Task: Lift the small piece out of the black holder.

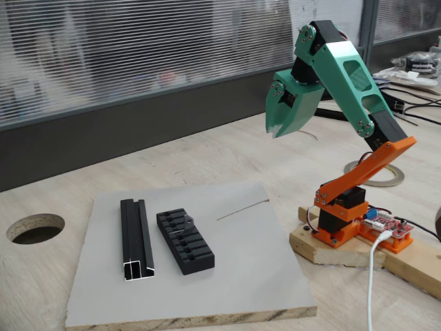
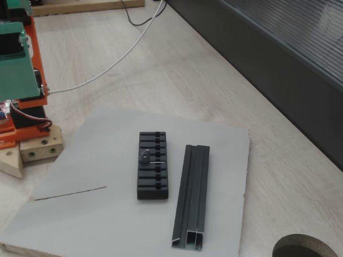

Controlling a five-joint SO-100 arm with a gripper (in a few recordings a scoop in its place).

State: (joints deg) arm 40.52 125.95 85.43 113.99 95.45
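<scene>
Small piece (image 1: 187, 221) first: in a fixed view it sits on top of the black holder (image 1: 185, 241), toward the holder's far end, a tiny grey thing with a rounded end, resting in the ribbed top. The holder lies flat on a grey board (image 1: 241, 276), and just to its left, close but apart, lies a longer black rail (image 1: 136, 238) with a silvery cut end facing the camera. A thin dark scratch (image 1: 242, 209) marks the board to the right of the holder. The green arm (image 1: 344, 83) is folded high above the table on its orange base (image 1: 344, 221), which is fixed to a wooden block (image 1: 331, 245), and the gripper (image 1: 277, 129) hangs in the air well away from the holder, holding nothing, its fingertips nearly together. A round hole (image 1: 34, 227) is cut in the wooden table (image 1: 207, 152) at the left. In another fixed view the small piece (image 2: 147, 158) shows more clearly, a ring-like end with a thin tab pointing right, lying across the middle slots of the black holder (image 2: 153, 166). The rail (image 2: 193, 195) lies just to the right of the holder there, and a white cable (image 2: 107, 69) trails over the table (image 2: 214, 80).
</scene>
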